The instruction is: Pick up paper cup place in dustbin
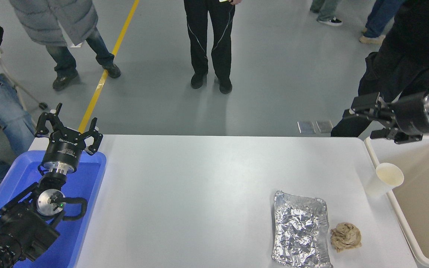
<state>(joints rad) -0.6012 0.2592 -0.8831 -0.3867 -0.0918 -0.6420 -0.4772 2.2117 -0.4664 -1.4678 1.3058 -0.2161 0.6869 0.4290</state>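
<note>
Grey floor with a yellow line stretches beyond a white table (207, 186), and several people stand on the far side, seen only from the waist down. On the table's right side stands the paper cup (384, 179), upright with its mouth open to the ceiling, just beside the near-left rim of the dustbin (380, 165) — whether cup and rim actually touch I cannot tell. The cup is not in the bin yet. Above and beyond it, over the table's far right corner, the right gripper (363, 111) hangs in the air, pointing mostly down and tilted to the left; its fingers appear parted and hold nothing. The left gripper (67, 124) is parked at the lower left above a blue tray (88, 193), fingers spread, empty. Nearer the front edge lie a crinkled foil tray (300, 229) and, just right of it, a crumpled brown paper ball (345, 236). The cup looks very light and thin-walled, likely to tip at a nudge and buckle under a hard squeeze — the rolled rim is probably its stiffest part. A gentle grip across the upper wall, just under the rim, seems the safest hold, and the carry to the bin would be short.
</note>
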